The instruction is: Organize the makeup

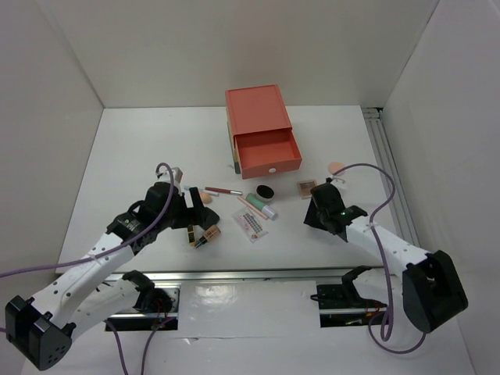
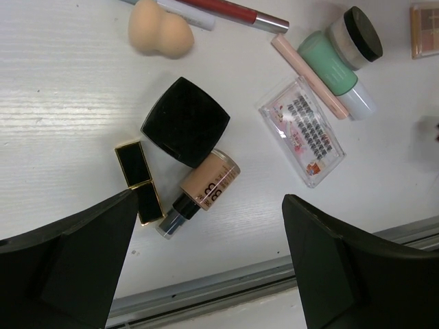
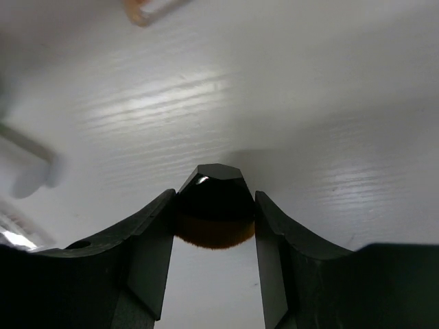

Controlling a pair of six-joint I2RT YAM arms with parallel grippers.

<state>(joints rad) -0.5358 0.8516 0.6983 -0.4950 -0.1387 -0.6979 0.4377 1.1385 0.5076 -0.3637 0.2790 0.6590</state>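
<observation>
White table [image 1: 117, 156]. Brush [image 3: 212, 232]: black ferrule, brown bristles, pinched by low right gripper [image 3: 214, 200]. Left gripper [image 2: 209, 200] hovers wide open, empty.

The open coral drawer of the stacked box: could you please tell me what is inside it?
The pulled-out part of the coral drawer shows only its bare floor; nothing lies there. Its rear runs under the coral box top, so anything back there is hidden.

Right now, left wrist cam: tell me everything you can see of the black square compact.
The black square compact is closed and lies flat on the white table, turned like a diamond. Rounded corners, plain smooth lid, plastic by the look. Its lower edge meets the beige BB tube; the gold-edged lipstick lies just beside, contact unclear.
</observation>
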